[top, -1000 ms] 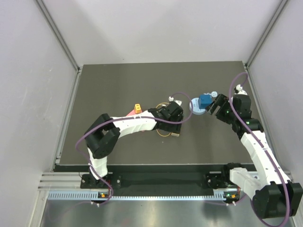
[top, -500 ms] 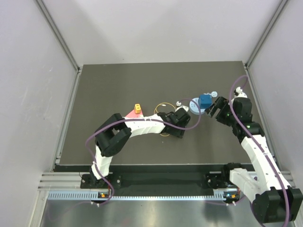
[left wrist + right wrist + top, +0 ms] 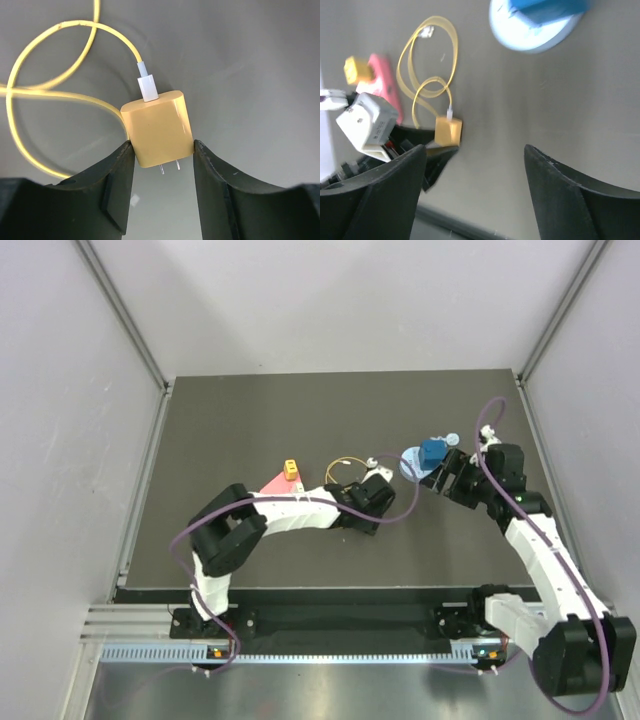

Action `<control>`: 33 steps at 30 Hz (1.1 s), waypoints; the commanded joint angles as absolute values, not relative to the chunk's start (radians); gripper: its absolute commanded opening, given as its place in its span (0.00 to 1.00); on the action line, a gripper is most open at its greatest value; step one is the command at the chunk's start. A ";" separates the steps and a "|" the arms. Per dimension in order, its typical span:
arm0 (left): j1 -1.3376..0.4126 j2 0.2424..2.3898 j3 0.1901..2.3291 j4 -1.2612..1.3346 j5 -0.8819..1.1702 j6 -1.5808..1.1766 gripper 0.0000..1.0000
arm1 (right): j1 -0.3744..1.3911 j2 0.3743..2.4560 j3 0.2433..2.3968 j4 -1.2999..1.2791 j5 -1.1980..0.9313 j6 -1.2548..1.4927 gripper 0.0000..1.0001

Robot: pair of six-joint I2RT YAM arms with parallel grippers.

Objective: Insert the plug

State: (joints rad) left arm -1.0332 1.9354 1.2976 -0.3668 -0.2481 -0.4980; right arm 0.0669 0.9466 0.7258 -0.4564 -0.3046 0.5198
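1. Since the job is inserting the plug (image 3: 157, 127), we log it first. It is held just above the worktop (image 3: 250, 410), at the centre of the left wrist view. In the top view it is hidden under the arm, just right of the middle.
2. Left claw (image 3: 162, 150): both fingers (image 3: 120, 170) press on the plug's two side faces, so it is clamped on the plug, low down near the prong end.
3. Prongs (image 3: 170, 167) point to the bottom of that frame, back into the claw. The wire (image 3: 30, 55) leaves the opposite face and loops to the upper left. The side grip keeps both clear. We judge the prongs face the wrong way for a straight push, so a turn or regrasp looks needed.
4. Right claw (image 3: 474, 150): fingers wide apart, holding nothing. In the top view it sits right of centre, just beside the blue block (image 3: 432, 452) on a pale round disc (image 3: 410, 465). We guess it is moving away from that block, towards the plug. Whether the block is the socket we cannot tell.
5. Pink piece (image 3: 273, 483) with a loose yellow block (image 3: 290, 469) lies left of the wire loop, apart from both claws.
6. Stage, as we judge it: pick-up, with insertion not yet begun. The wire loop could drag.
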 commanded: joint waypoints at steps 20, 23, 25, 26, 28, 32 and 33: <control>-1.040 1.347 1.074 -0.293 0.221 -0.101 0.00 | 0.271 1.138 0.873 -0.488 -0.974 0.482 0.70; -1.039 1.342 1.066 -0.281 0.224 -0.098 0.00 | 0.324 1.157 0.867 -0.450 -0.966 0.514 0.69; -1.039 1.339 1.066 -0.282 0.222 -0.089 0.00 | 0.353 1.169 0.861 -0.433 -0.953 0.538 0.67; -1.039 1.338 1.063 -0.281 0.221 -0.087 0.00 | 0.360 1.175 0.861 -0.423 -0.950 0.549 0.67; -1.039 1.332 1.055 -0.275 0.219 -0.081 0.00 | 0.374 1.195 0.861 -0.422 -0.939 0.552 0.67; -1.040 1.315 1.045 -0.256 0.198 -0.083 0.00 | 0.390 1.226 0.854 -0.396 -0.925 0.586 0.62; -1.040 1.312 1.042 -0.249 0.196 -0.084 0.00 | 0.394 1.235 0.854 -0.382 -0.928 0.592 0.60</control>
State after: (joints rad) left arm -1.0359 1.3613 1.0538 -0.3321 0.1940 -0.1020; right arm 0.3771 1.2160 0.8368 -0.4507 -0.9375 0.5552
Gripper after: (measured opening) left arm 0.517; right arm 0.625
